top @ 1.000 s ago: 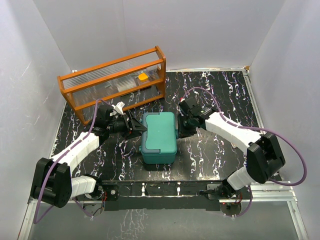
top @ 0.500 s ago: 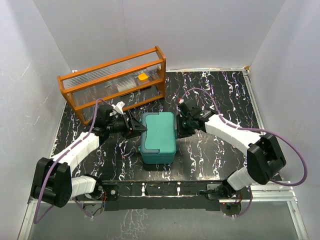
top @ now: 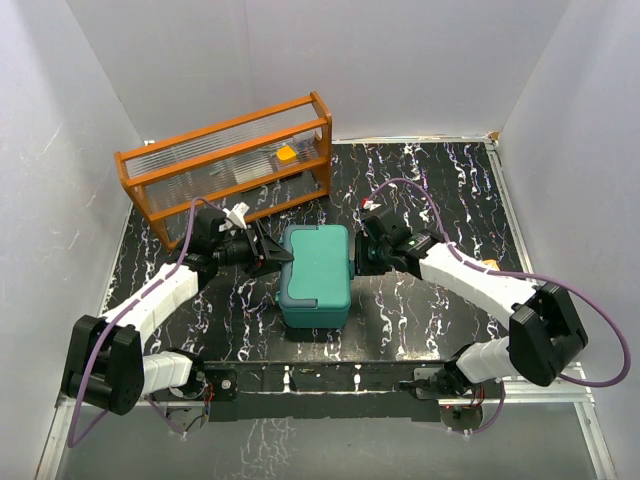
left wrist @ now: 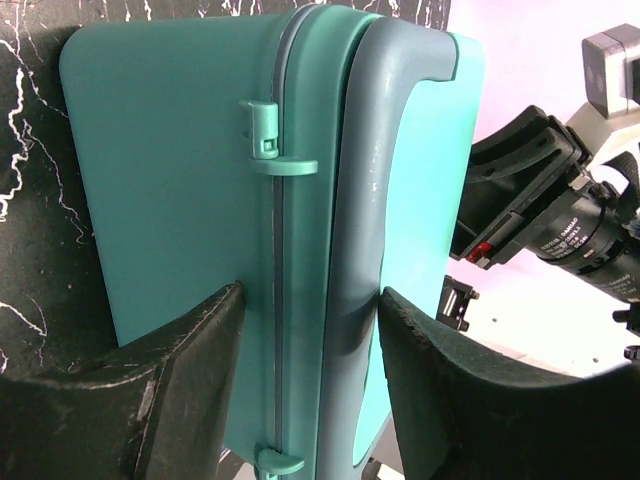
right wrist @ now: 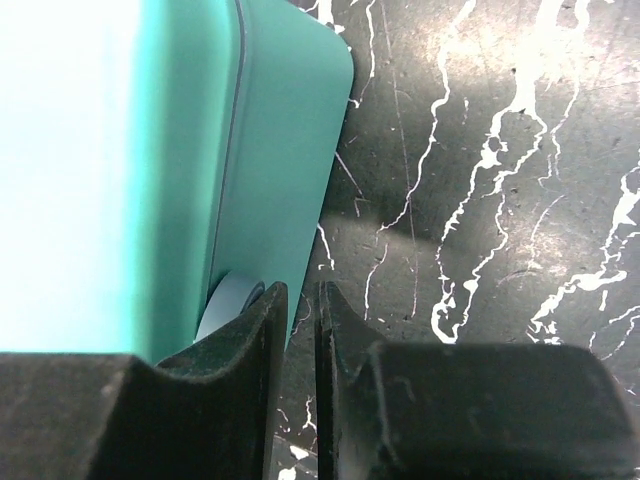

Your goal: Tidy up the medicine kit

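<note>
While the medicine kit (top: pixel 318 272) sits closed in the middle of the table (top: pixel 440 200), a claw flanks each side.
The left claw (left wrist: pixel 310 300) has its fingers apart at the hinged wall, gripping nothing. The kit looks like light, stiff, smooth plastic, probably slippery and best worked at the pale latch (right wrist: pixel 228 300). There the right claw (right wrist: pixel 302 300) has its fingers nearly together, empty. The contents are hidden, and whether either claw touches the kit is unclear.

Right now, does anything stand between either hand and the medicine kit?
Nothing visible does. The left hand sits directly at the hinge side of the medicine kit, and the right hand is at its opposite side, beside a pale latch.
</note>
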Robot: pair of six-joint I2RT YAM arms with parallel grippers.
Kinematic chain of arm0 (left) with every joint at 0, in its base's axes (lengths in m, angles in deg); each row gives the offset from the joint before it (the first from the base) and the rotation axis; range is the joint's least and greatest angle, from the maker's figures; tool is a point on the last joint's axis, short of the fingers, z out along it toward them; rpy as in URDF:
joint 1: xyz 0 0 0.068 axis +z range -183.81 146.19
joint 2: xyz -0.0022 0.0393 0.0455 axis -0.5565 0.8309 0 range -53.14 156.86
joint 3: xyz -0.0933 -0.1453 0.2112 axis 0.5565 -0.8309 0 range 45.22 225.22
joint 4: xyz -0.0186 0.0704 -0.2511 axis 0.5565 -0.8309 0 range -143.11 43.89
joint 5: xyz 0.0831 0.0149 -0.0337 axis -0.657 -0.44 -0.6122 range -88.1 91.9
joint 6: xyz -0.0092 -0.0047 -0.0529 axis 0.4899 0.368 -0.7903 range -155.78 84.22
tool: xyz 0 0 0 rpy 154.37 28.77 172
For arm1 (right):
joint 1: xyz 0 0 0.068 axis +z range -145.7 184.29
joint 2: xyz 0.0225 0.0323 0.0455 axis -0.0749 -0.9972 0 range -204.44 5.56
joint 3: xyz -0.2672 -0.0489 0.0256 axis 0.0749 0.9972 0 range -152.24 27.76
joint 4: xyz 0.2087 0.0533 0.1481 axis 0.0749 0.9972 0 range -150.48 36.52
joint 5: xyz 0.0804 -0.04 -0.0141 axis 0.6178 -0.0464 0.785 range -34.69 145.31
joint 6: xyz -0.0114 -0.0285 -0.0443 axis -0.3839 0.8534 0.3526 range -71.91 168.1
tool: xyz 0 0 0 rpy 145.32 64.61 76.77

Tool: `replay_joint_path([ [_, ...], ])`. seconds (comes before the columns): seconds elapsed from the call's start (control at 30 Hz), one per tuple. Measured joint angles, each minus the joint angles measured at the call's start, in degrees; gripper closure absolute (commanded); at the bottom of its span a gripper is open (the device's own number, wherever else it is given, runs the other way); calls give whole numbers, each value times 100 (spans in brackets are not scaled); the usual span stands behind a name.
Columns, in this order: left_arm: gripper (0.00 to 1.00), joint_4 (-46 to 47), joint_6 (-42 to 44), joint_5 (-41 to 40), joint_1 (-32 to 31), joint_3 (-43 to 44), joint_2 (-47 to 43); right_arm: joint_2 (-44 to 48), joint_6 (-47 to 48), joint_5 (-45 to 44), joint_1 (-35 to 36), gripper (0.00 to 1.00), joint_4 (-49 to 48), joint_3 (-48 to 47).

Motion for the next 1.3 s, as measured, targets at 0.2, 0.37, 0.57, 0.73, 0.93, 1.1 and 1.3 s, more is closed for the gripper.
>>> replay_joint_path([
  [0.2, 45, -557, 264, -254, -68, 306, 0, 267, -247, -693, 28, 80, 208, 0],
  [0.37, 44, -990, 516, -448, -101, 542, 4, 459, -271, -883, -105, 80, 455, -48],
  [0.57, 44, -1078, 564, -461, -94, 544, 2, 177, -232, -662, -98, 83, 791, -437],
  [0.73, 45, -1075, 564, -455, -96, 544, 4, 26, -216, -516, 44, 85, 984, -651],
  [0.93, 47, -1034, 564, -409, -94, 544, 13, -192, -201, -479, 317, 86, 1172, -817],
  [1.1, 48, -1014, 560, -378, -85, 544, 13, -317, -210, -603, 455, 87, 1355, -931],
  [1.3, 38, -1075, 570, -457, -76, 544, 4, -326, -258, -866, 542, 82, 1401, -949],
])
